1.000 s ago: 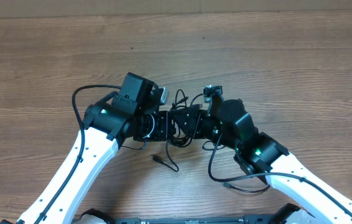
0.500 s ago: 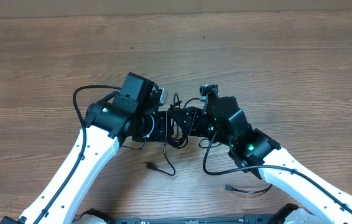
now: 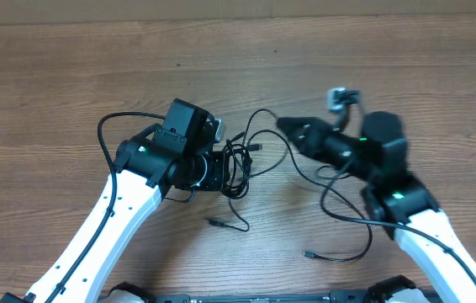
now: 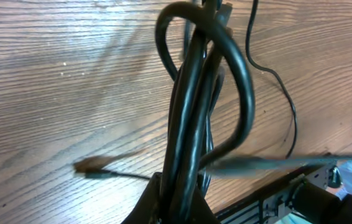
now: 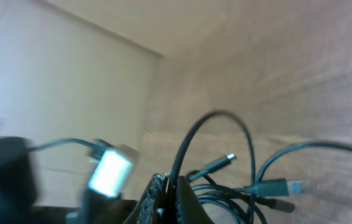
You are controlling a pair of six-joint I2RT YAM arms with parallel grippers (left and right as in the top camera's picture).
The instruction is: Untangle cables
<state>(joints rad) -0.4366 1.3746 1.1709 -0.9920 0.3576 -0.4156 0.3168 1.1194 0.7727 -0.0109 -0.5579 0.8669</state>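
Step in hand, as I judge it: pulling one cord out of the knot. The left gripper is pressed together on the cables, a small black bundle sitting mid-table just off its fingertips. The left wrist view shows several cords clamped side by side between the jaws, with one looping up and over. The right gripper sits apart to the right, pinching a single thin strand. The right wrist view shows the jaws closed on that cord, with other cords and plug ends bunched beside them.

The strand arcs from the pinch back into the bundle with some slack, so it isn't free yet. Two loose plug ends lie on the table nearer me, one plug below the bundle and a second plug further right, below the right arm.

Next move, my call: left holds the bundle as an anchor and right draws the strand further away, watching whether the loop slides out or cinches. If it tightens, let go and re-grip nearer the knot.

Writing: none readable. No brand or label shows on the cords or arms. There are green indicator lights on both arms, and a pale blurred block in the right wrist view that is too smeared to read.
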